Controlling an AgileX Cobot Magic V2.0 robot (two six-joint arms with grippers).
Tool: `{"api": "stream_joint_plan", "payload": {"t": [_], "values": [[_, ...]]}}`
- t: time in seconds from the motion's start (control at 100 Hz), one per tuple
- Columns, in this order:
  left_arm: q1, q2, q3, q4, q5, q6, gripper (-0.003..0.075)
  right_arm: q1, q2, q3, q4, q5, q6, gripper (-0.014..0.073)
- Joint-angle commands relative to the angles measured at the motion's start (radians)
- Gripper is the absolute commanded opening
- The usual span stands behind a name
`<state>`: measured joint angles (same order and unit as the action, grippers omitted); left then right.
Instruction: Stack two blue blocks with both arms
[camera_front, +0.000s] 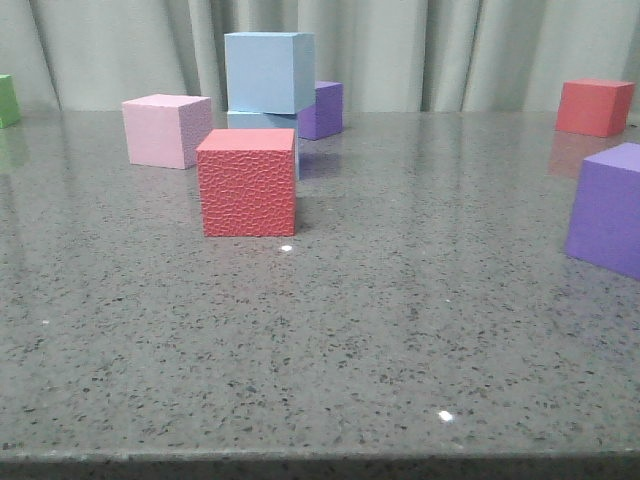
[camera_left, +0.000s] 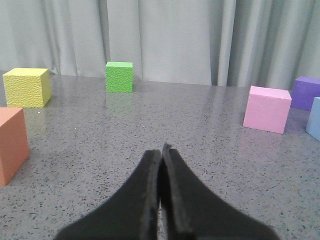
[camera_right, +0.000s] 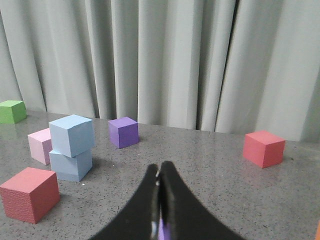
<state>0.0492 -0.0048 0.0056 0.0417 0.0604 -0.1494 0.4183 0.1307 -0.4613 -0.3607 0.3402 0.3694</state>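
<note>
Stack looks done: upper blue block sits on lower blue block, top one twisted a bit vs the bottom, no tilt visible. Stack is well ahead of the right gripper, off to its left side, nothing touching it. Right fingers pressed together, empty. Left gripper also pressed together, empty; only an edge of a blue cube shows at its far right. Near the stack: pink cube just beside, purple cube behind, red cube in front. Left to do, afaict: nothing, both arms are clear.

Two blue blocks stacked, upper twisted slightly askew on lower.
</note>
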Motion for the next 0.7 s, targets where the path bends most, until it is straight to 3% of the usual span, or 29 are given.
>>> {"api": "stream_joint_plan", "payload": {"t": [0.0,0.28,0.43,0.69], "values": [[0.003,-0.035,0.001,-0.01,-0.084,0.001,-0.0018,-0.086,0.012,0.036,0.104,-0.178,-0.057,-0.0112],[0.003,-0.033,0.001,-0.01,-0.084,0.001,-0.0019,-0.298,-0.06,0.288,0.262,-0.534,-0.111,-0.0112],[0.003,-0.033,0.001,-0.01,-0.084,0.001,-0.0019,-0.341,-0.086,0.366,0.361,-0.523,-0.19,-0.0112],[0.003,-0.033,0.001,-0.01,-0.084,0.001,-0.0019,-0.385,-0.087,0.439,0.373,-0.479,-0.23,-0.0112]]}}
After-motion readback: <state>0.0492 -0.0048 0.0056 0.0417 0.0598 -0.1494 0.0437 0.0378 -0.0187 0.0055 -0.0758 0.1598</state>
